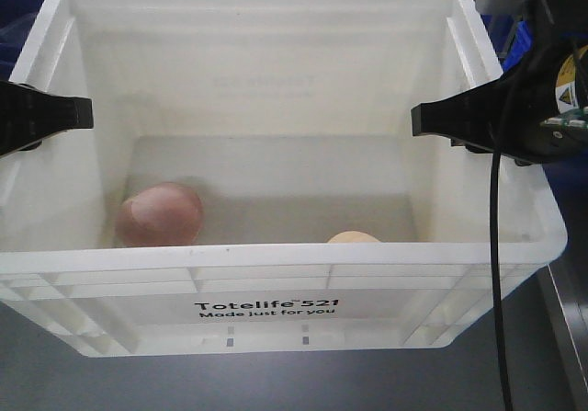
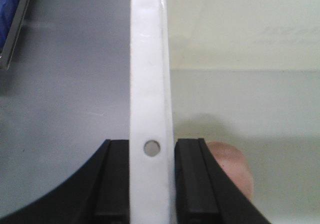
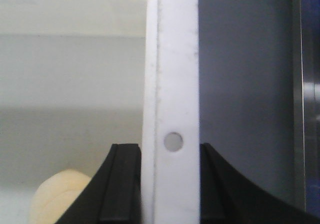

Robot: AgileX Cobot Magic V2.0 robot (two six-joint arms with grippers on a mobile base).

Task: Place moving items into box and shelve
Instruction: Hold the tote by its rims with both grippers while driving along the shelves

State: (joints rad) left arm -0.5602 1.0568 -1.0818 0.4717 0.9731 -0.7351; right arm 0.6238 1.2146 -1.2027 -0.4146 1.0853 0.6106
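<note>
The white box [image 1: 276,256] fills the front view, print facing me. Inside it, the pinkish-brown ball [image 1: 159,215] rests at the front left of the floor, and the pale peach-like ball [image 1: 354,237] peeks over the front rim. My left gripper [image 1: 78,113] is shut on the box's left rim [image 2: 150,83], with the pinkish ball [image 2: 232,166] just inside the wall. At the other side, my right gripper [image 1: 424,119] clamps the right rim [image 3: 172,58], and the peach-like ball [image 3: 57,194] lies below it. Both pairs of black fingers [image 2: 192,184] [image 3: 122,184] straddle the rim near a small hole.
Blue bins [image 1: 18,11] [image 1: 514,39] stand behind the box on both sides. The box is held above a grey surface [image 1: 276,383]. A black cable [image 1: 501,273] hangs from the right arm. A metal rail [image 3: 305,108] runs to the right of the box.
</note>
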